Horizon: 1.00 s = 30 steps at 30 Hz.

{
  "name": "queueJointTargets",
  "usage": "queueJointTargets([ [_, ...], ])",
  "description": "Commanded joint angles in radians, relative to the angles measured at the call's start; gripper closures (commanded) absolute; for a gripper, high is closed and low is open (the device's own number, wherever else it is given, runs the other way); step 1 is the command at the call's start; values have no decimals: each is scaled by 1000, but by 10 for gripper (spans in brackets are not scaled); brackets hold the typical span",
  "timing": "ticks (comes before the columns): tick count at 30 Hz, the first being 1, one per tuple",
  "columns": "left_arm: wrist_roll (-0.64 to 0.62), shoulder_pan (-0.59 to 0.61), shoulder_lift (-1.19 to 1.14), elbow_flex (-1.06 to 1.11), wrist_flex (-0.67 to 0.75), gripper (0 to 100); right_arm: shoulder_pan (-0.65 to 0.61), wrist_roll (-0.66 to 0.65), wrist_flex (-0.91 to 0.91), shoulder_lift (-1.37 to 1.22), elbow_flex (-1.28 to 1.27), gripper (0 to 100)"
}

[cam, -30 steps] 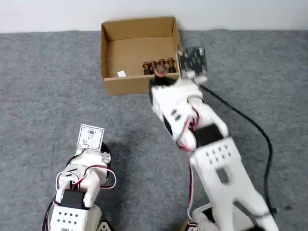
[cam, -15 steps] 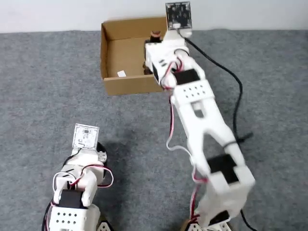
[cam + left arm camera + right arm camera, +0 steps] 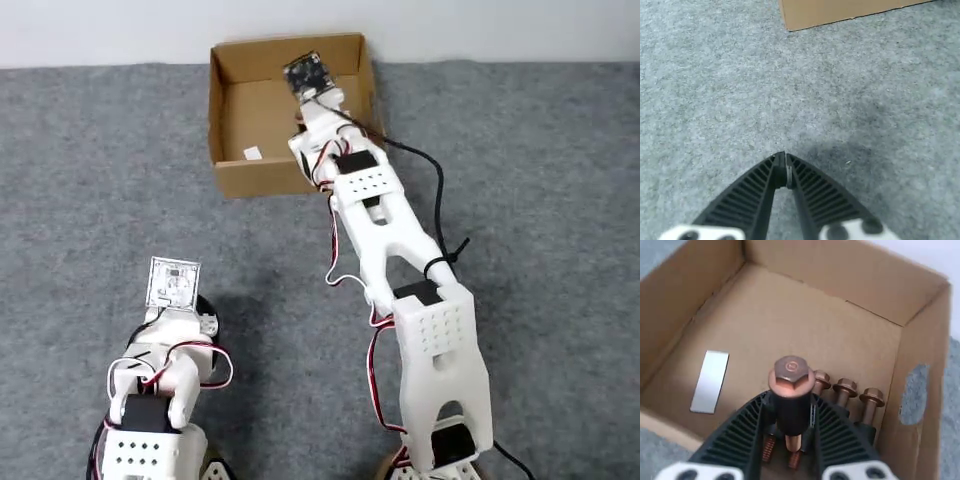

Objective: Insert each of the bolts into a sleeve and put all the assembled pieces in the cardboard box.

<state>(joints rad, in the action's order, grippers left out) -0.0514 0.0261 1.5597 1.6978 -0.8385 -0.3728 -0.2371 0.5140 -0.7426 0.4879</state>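
My right tool (image 3: 789, 402) gripped a sleeved bolt (image 3: 790, 377) over the box (image 3: 840, 280) — best, I judged, to lower it beside the row of bolts (image 3: 844, 389) before letting go; left tool (image 3: 785, 170) sat closed, empty.

Bolts (image 3: 844, 390) inside cardboard box (image 3: 850, 282)

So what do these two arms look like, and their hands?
Both the left arm and right arm are blocky white plastic with dark motors, looped red, white and black wires, and panels dotted with holes. A black cable runs beside the right arm. The left hand and right hand are black, wedge-shaped and ribbed.
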Motion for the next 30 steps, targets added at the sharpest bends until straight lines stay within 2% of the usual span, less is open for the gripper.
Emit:
queueJointTargets([
  [1, 6, 6, 5, -8, 21, 995, 13, -55, 59, 16, 77, 983],
  [4, 6, 6, 5, -8, 21, 995, 13, -57, 113, 18, 77, 957],
  [8, 6, 6, 5, -8, 21, 995, 13, -57, 162, 31, 77, 861],
  [12, 6, 6, 5, -8, 21, 995, 5, -55, 186, 68, 77, 898],
  [16, 6, 6, 5, -8, 21, 995, 10, -54, 186, 111, 77, 990],
  [24, 6, 6, 5, -8, 21, 995, 12, -49, 219, 239, 75, 991],
  [30, 6, 6, 5, -8, 21, 995, 13, 178, 429, 430, 75, 991],
])
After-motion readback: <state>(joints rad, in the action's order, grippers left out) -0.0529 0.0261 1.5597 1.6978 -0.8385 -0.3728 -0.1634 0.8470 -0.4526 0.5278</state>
